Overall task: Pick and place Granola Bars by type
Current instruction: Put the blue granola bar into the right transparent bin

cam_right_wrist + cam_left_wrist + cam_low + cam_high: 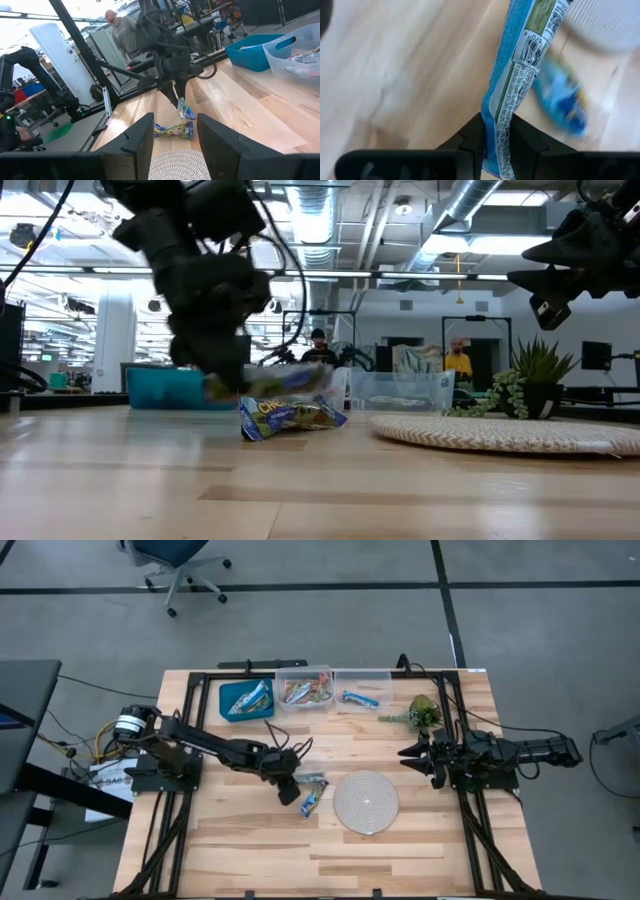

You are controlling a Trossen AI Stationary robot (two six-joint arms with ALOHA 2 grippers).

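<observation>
My left gripper [291,792] is at mid-table, left of the round woven mat [365,802], and is shut on a blue-and-white granola bar [520,65]. The low view shows this bar as a blur [275,383] under the gripper. Another bar [313,780], blue with green and yellow print, lies flat on the wood beside it [172,131]. More bars sit in the blue bin [246,698] and two clear bins [305,690] at the far edge. My right gripper [175,135] waits open at the table's right side, holding nothing. My left gripper pinches one end of the blue-and-white bar's wrapper [497,132] between its two fingers. The fingers slant down from the table's left side and lie across the bar. The bar sticks out sideways from the fingertips [182,107], its free end toward the mat.
A green plant sprig [420,713] lies at the far right beside the right arm. The mat's top is bare. Bare wood stretches along the near half of the table. A dark frame runs along the table's sides. People stand in the room behind.
</observation>
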